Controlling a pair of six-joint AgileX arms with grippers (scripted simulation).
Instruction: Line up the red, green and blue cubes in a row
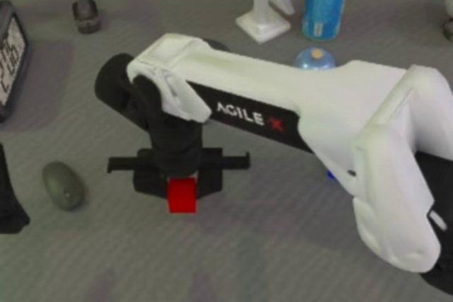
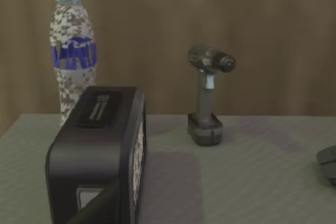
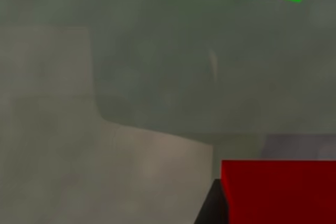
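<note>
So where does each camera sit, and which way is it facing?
Top view: above the table, looking down; white right arm reaches left, right gripper over the small bright red cube.
Left wrist view: on the parked left arm, facing the dark power drill.
Right wrist view: low, facing the table; shares the red cube with top.

— What sort of place is this?
— A rendered test bench: a grey table (image 1: pixel 283 245) against a wood wall (image 2: pixel 262 24), with a drill (image 2: pixel 207 95), bottle (image 2: pixel 72 56) and clock (image 1: pixel 10 54) along its far edge.
</note>
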